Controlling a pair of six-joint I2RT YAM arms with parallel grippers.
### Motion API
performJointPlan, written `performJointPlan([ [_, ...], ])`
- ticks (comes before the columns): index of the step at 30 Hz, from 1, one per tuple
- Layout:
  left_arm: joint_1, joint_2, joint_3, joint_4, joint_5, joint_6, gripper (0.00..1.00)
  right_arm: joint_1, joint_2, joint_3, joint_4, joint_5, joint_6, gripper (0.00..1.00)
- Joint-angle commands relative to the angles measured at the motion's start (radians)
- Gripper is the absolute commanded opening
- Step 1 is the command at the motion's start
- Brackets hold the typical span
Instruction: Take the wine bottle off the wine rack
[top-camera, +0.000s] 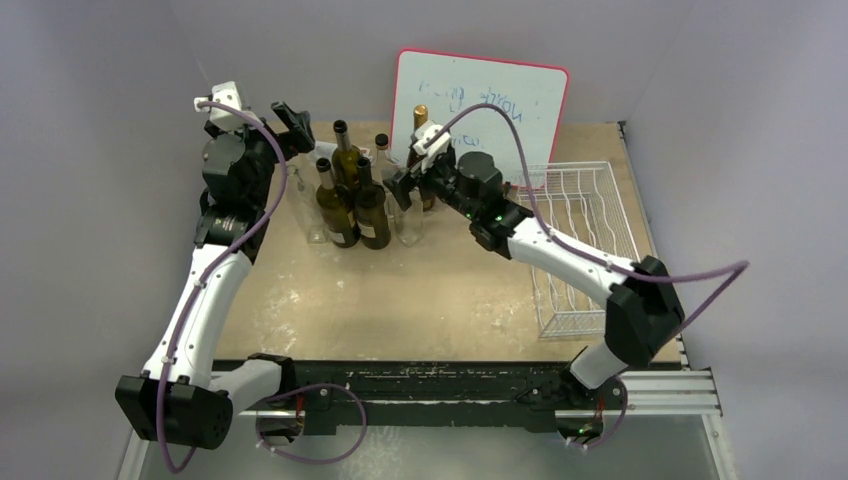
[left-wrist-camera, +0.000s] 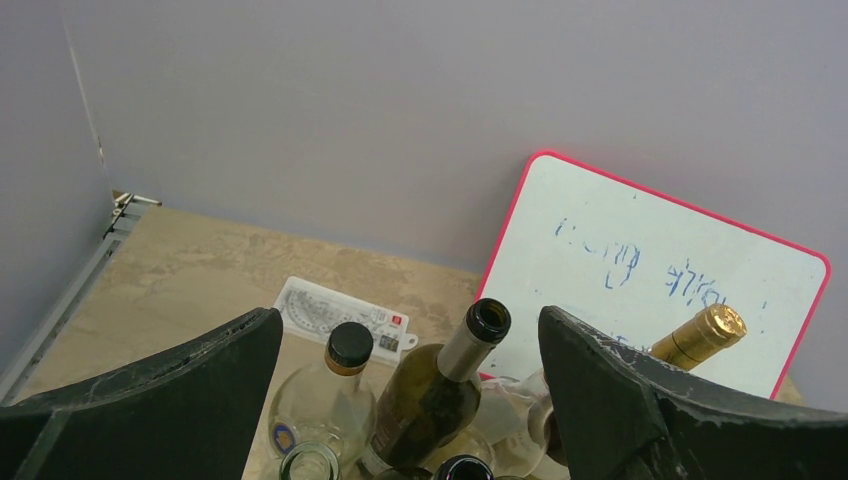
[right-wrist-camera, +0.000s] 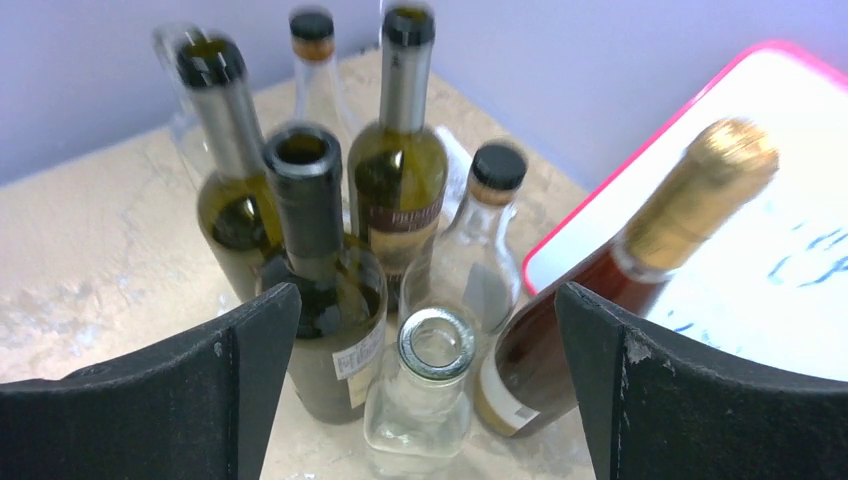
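Seen from overhead, the white wire-grid wine rack (top-camera: 590, 200) lies at the right of the tan wooden table (top-camera: 430, 290). The amber wine bottle with a gold foil cap (top-camera: 420, 115) stands off the rack at upper centre, in front of the red-framed whiteboard (top-camera: 500, 95) and beside a cluster of dark green bottles (top-camera: 350, 205). We see the right gripper (top-camera: 408, 185) hanging over that cluster. Only its wrist camera shows its jaws spread wide and gripping nothing, with a clear glass bottle with an open mouth (right-wrist-camera: 437, 345) below the gap and the gold-capped bottle just beside the right-hand finger. The left gripper (left-wrist-camera: 410, 320), at upper left overhead, likewise gapes wide and empty in its own view. The rack appears only from overhead.
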Motion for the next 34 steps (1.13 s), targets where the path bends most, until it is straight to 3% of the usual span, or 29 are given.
performJointPlan([
  [1,0.008,-0.029,0.044,0.029,-0.004,0.012,1.00,0.004,-0.168,0.035,-0.018,0.032,-0.042,1.00],
  [2,0.006,-0.031,0.044,0.030,-0.004,0.011,1.00,0.004,-0.197,0.030,-0.040,0.043,-0.042,1.00],
  [6,-0.004,-0.032,0.049,0.031,-0.020,0.023,1.00,-0.010,-0.348,0.008,-0.080,0.383,0.078,1.00],
  [11,-0.004,-0.017,0.155,-0.058,-0.041,0.028,1.00,-0.036,-0.466,0.077,-0.319,0.606,0.151,1.00],
  [17,-0.004,-0.043,0.252,-0.121,-0.070,-0.019,1.00,-0.037,-0.681,0.031,-0.389,0.691,0.055,1.00],
  [24,-0.004,-0.088,0.325,-0.191,-0.110,0.011,1.00,-0.037,-0.852,0.125,-0.443,0.763,-0.006,1.00],
  [32,-0.004,-0.131,0.336,-0.188,-0.133,0.023,1.00,-0.037,-0.888,0.176,-0.451,0.807,-0.030,1.00],
  [34,-0.004,-0.129,0.343,-0.189,-0.133,0.029,1.00,-0.036,-0.904,0.142,-0.386,0.839,-0.074,1.00],
])
